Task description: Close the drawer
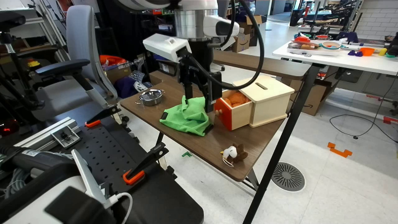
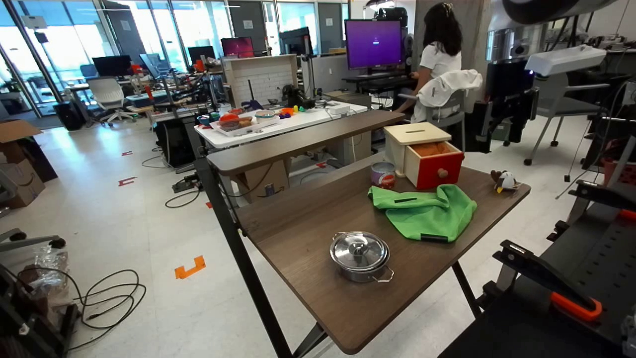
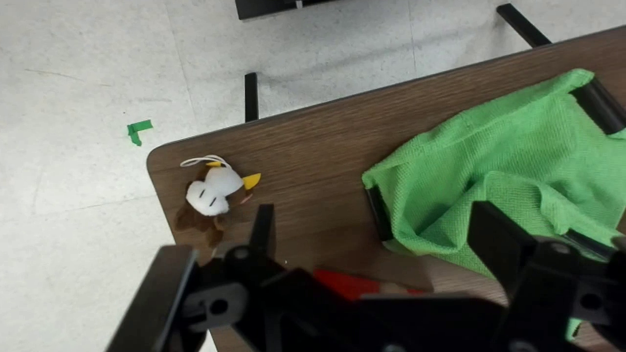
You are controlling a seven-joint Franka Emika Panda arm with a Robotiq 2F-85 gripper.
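Observation:
The drawer (image 1: 224, 113) has a red front with a round wooden knob and is pulled out of a pale wooden box (image 1: 272, 101). In an exterior view the drawer front (image 2: 437, 170) and box (image 2: 417, 132) show fully. An orange soft thing (image 1: 238, 99) lies inside the drawer. My gripper (image 1: 199, 104) is open and empty, above the table on the drawer's front side; it also shows in an exterior view (image 2: 498, 141). In the wrist view the fingers (image 3: 376, 220) are wide apart, and the gripper body hides most of the red front (image 3: 342, 282). No contact with the drawer is visible.
A crumpled green cloth (image 2: 432, 211) lies before the drawer. A plush bird (image 3: 211, 193) sits near the table corner. A lidded metal pot (image 2: 360, 253) stands toward the far end from the bird. A can (image 2: 383, 175) stands beside the box. A raised shelf (image 2: 303, 141) runs behind.

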